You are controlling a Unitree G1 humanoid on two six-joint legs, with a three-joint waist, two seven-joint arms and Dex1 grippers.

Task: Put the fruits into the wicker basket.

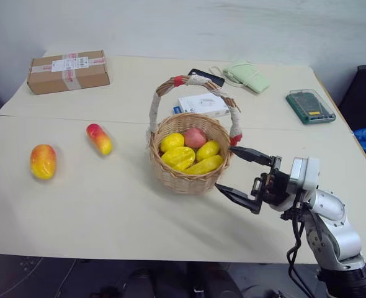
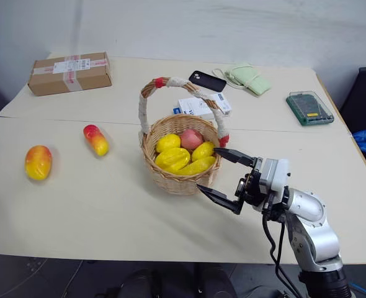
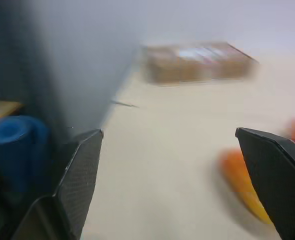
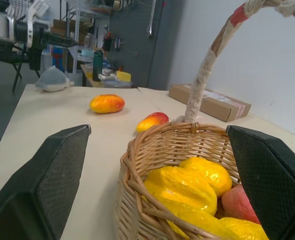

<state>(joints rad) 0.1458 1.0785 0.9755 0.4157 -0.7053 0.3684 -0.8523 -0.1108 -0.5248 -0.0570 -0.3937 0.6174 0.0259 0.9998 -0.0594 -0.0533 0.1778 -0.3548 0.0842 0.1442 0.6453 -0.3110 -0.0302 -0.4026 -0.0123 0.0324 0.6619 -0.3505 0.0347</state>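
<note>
Wicker basket [image 1: 189, 162]: sitting mid-table, already holding yellow and pink toy fruit.
Plump fruit [image 1: 43, 161]: lying on the cream table [image 1: 108, 211], well to the basket's left.
Elongated fruit [image 1: 99, 138]: lying between the plump fruit and the basket, apart from both.
Right gripper [image 1: 240, 180]: hovering jaws spread, empty, just beside the basket's right wall.
Left gripper [image 3: 172, 180]: fingers standing wide, holding nothing, near the plump fruit.
Risk: the glossy ovals are likely rolling away under a glancing pinch; the right fingers may be nudging the basket; the arched handle [image 1: 195, 81] may be blocking a drop.
</note>
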